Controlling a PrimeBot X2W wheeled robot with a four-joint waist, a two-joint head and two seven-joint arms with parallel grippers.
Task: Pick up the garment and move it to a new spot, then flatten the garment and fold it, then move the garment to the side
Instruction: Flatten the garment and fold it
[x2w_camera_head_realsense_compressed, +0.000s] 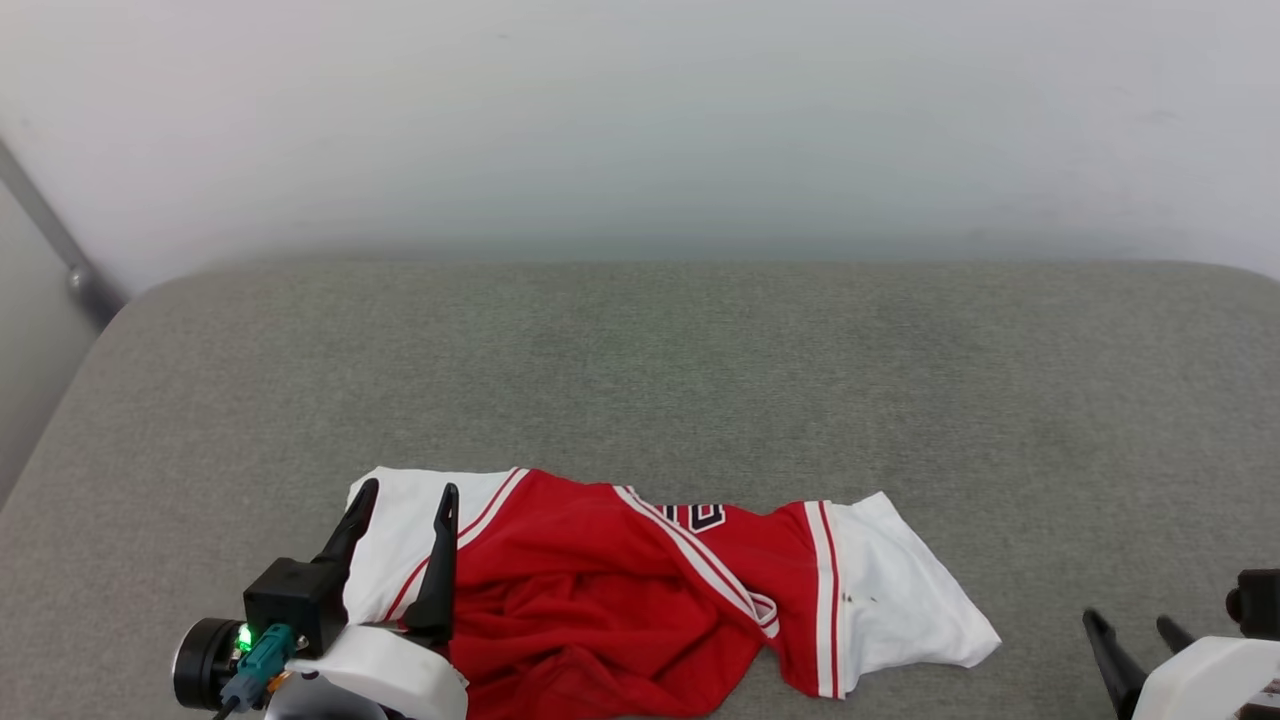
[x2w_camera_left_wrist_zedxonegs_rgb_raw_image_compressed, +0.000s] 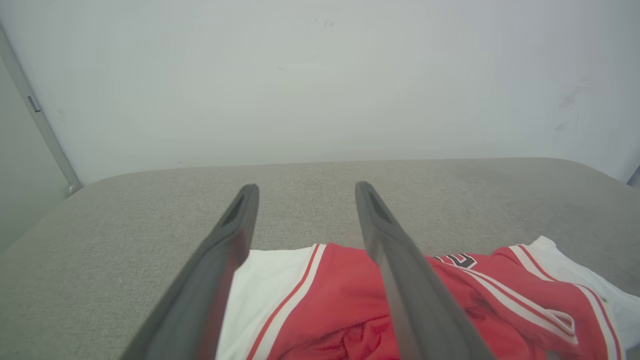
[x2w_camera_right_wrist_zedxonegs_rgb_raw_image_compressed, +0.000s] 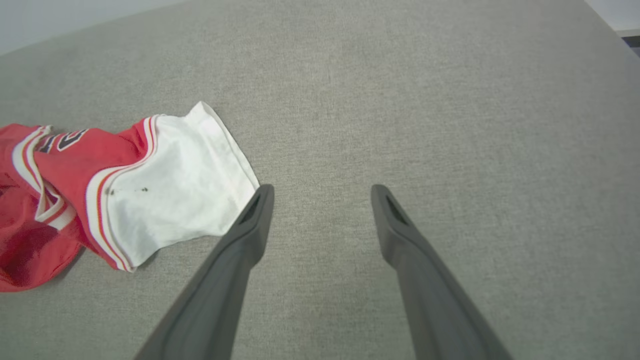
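Note:
The garment (x2w_camera_head_realsense_compressed: 640, 590), a red jersey T-shirt with white sleeves and striped trim, lies crumpled near the front edge of the grey surface; part of its black lettering shows. My left gripper (x2w_camera_head_realsense_compressed: 409, 495) stands open above the garment's left white sleeve (x2w_camera_head_realsense_compressed: 400, 540), nothing between its fingers. In the left wrist view the garment (x2w_camera_left_wrist_zedxonegs_rgb_raw_image_compressed: 340, 310) lies below that gripper (x2w_camera_left_wrist_zedxonegs_rgb_raw_image_compressed: 305, 187). My right gripper (x2w_camera_head_realsense_compressed: 1135, 625) is open at the lower right, apart from the garment. In the right wrist view the gripper (x2w_camera_right_wrist_zedxonegs_rgb_raw_image_compressed: 320, 190) hovers over bare fabric just right of the white sleeve (x2w_camera_right_wrist_zedxonegs_rgb_raw_image_compressed: 175, 185).
A grey upholstered surface (x2w_camera_head_realsense_compressed: 700, 380) stretches wide beyond the garment, with rounded far corners. A pale wall (x2w_camera_head_realsense_compressed: 640, 120) rises behind it. A grey metal bar (x2w_camera_head_realsense_compressed: 50, 240) slants at the far left.

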